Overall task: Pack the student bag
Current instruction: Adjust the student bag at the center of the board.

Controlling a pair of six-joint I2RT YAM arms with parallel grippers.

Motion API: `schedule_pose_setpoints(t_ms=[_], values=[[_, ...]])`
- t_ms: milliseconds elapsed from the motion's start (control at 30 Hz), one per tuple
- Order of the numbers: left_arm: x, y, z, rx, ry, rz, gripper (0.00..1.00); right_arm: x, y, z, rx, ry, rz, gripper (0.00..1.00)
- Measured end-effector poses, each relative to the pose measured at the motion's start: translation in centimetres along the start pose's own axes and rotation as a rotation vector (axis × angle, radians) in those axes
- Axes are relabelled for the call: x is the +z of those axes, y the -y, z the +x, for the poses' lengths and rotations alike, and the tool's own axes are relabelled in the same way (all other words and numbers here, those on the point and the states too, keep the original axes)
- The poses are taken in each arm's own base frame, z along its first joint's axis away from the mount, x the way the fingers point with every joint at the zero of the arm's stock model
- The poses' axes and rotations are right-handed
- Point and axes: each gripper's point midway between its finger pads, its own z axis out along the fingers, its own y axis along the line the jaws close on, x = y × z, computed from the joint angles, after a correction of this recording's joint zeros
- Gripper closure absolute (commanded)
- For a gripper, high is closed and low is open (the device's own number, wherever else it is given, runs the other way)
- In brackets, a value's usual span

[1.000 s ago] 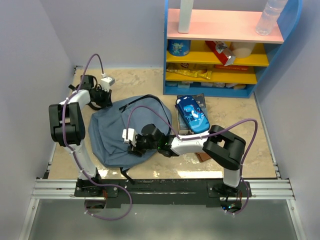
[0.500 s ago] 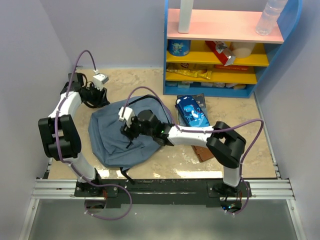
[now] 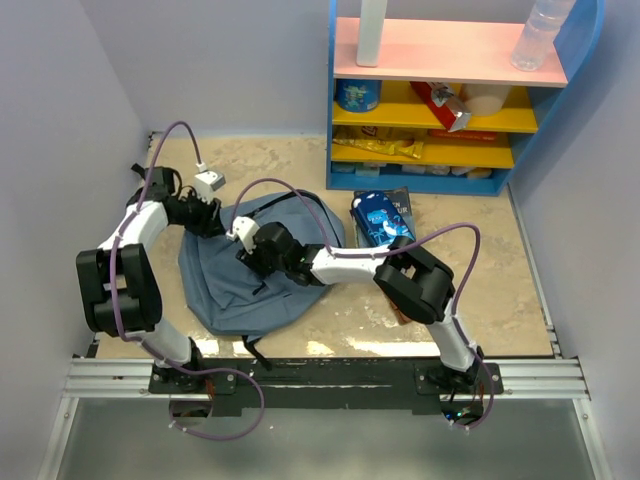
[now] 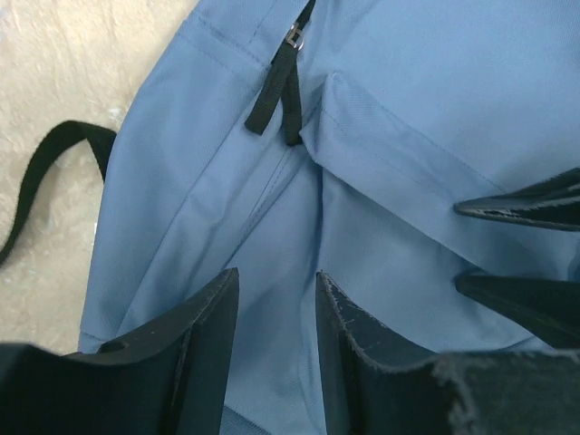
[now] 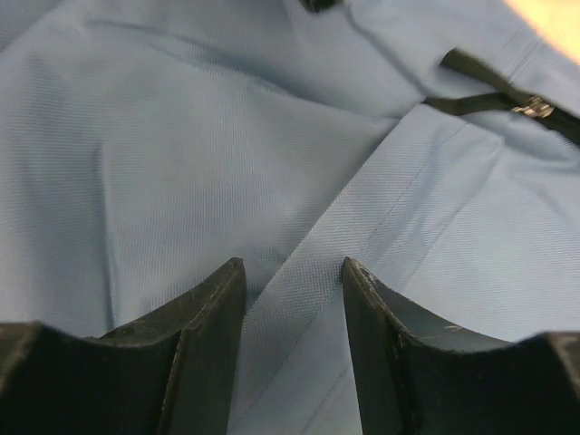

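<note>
Left wrist view showed your left jaws apart above the student bag [image 4: 408, 91], right jaws likewise; you probably needed to pinch the zipper pull [image 4: 271, 91] squarely.

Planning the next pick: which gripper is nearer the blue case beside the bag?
Right. The right gripper is over the student bag's middle, with the blue case off to its right. The left gripper is at the bag's far-left edge, farther away.
</note>
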Motion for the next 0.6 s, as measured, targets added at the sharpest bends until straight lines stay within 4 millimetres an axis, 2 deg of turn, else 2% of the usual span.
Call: schedule_pose_setpoints(t_ms=[100, 133, 200, 400, 600], values=[[0.1, 0.2, 0.4, -0.006, -0.007, 0.005, 0.57, -0.1, 0.1, 0.8, 0.002, -0.026, 0.014, 0.61], [0.1, 0.2, 0.4, -0.008, -0.009, 0.006, 0.57, -0.1, 0.3, 0.8, 0.008, -0.028, 0.024, 0.69], [0.1, 0.4, 0.6, -0.009, -0.011, 0.009, 0.57, -0.1, 0.5, 1.0, 0.018, -0.033, 0.049, 0.76], [0.6, 1.8, 0.2, 0.026, -0.016, 0.024, 0.58, -0.9, 1.7, 2.9, 0.094, -0.044, 0.143, 0.79], [2.1, 6.0, 0.4, 0.102, -0.047, 0.073, 0.59, -1.8, 2.2, 2.6, 0.146, -0.003, 0.184, 0.78]])
